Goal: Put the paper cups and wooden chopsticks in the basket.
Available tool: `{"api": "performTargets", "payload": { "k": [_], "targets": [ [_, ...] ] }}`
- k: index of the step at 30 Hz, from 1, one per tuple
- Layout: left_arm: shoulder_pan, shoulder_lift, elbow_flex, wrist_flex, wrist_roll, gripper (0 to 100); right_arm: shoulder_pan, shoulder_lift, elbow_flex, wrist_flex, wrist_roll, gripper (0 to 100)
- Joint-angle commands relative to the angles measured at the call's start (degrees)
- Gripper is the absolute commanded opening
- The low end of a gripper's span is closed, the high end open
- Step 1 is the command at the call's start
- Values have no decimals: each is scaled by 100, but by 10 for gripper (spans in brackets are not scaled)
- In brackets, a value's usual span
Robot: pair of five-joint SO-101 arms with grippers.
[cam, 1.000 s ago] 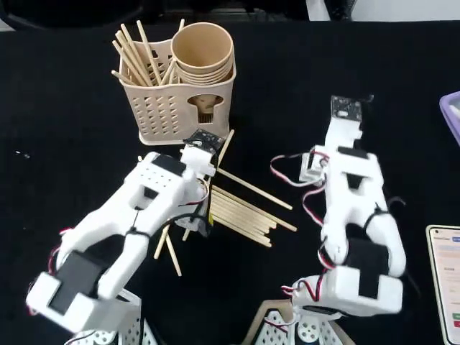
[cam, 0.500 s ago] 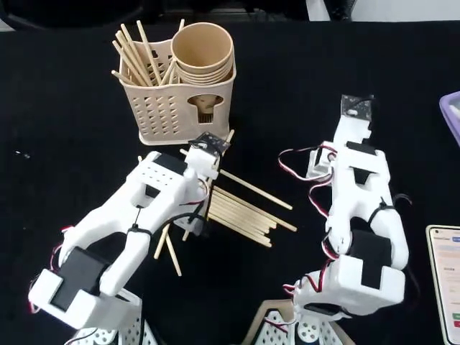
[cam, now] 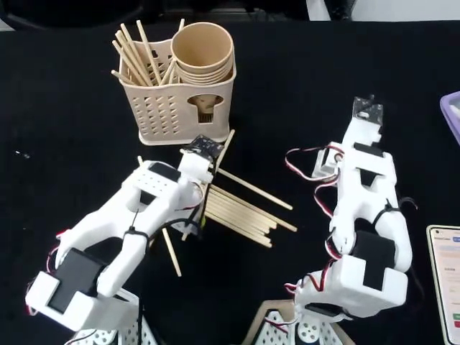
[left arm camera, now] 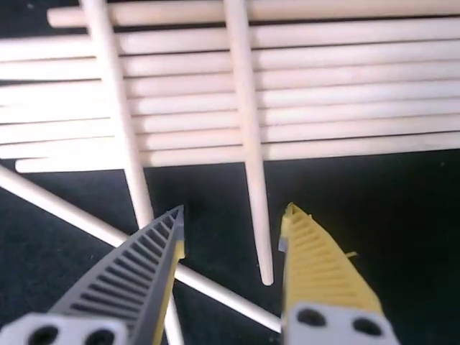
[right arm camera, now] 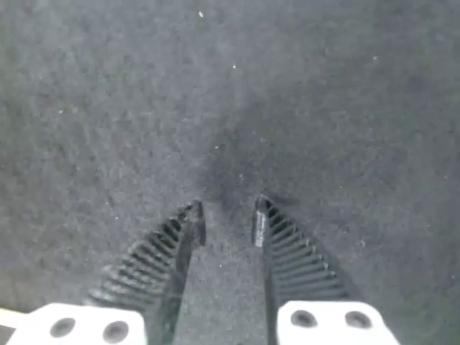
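A beige slotted basket (cam: 172, 108) stands at the back left of the black table. It holds a stack of paper cups (cam: 203, 52) and several wooden chopsticks (cam: 135, 52). More loose chopsticks (cam: 243, 213) lie in a row in front of it, with my left arm over their left end. My left gripper (left arm camera: 231, 219) is open just above them, and one crossing chopstick (left arm camera: 246, 136) ends between its fingers. Over bare black cloth, my right gripper (right arm camera: 228, 208) is open and holds nothing; its arm (cam: 363, 187) is at the right.
A purple object (cam: 451, 115) pokes in at the right edge, and a flat screen device (cam: 445, 280) lies at the front right. Stray chopsticks (cam: 172, 253) lie crossed under my left arm. The arm bases stand at the front edge.
My right arm has swung to the right, away from the loose chopsticks. My left arm has shifted slightly over the left end of the chopstick row.
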Motion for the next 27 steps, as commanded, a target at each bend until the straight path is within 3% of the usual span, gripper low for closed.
{"api": "performTargets", "payload": {
  "k": [1, 7, 12, 22, 27],
  "targets": [
    [-66, -26, 48, -220, -35, 212, 123, -22, -374, 26, -88, 116],
    [-66, -79, 66, -167, -35, 202, 211, -22, -382, 35, -105, 116],
    [-4, -44, 75, -167, -18, 21, 255, -22, -382, 26, -114, 116],
    [-57, -352, 163, 826, -62, 30, 273, -22, -382, 18, -114, 116],
    [-66, -1512, 171, 1837, -747, 30, 264, -22, -382, 18, -114, 116]
  ]
}}
